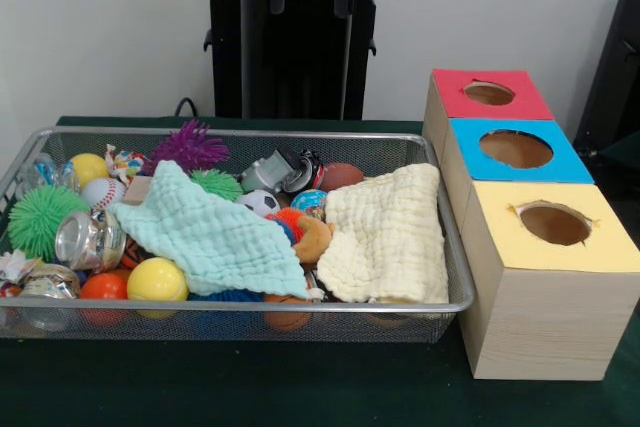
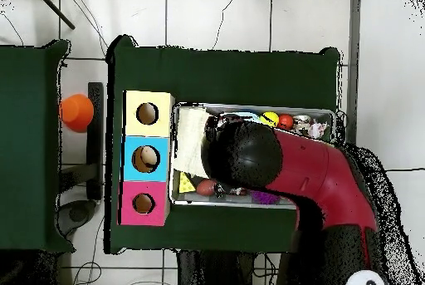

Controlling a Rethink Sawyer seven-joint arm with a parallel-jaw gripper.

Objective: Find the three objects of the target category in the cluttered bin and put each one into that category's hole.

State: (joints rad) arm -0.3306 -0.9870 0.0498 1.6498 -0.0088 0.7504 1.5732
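Crowding the bin (image 1: 455,277), balls and two cloths are seen. The hole (image 1: 489,93) is found at two o'clock from it, farthest in the box row. The claw is open and empty; the arm (image 2: 324,178) covers the bin overhead.

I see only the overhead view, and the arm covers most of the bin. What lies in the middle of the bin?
Observer: A mint-green cloth lies spread there, left of the cream cloth in the front view.
Operator: Does anything show between the two cloths?
Observer: Yes, an orange plush toy shows between them, partly covered.
Operator: What is at the end that the arm hides?
Observer: At that end of the bin, a green spiky ball rests beside a crushed can.
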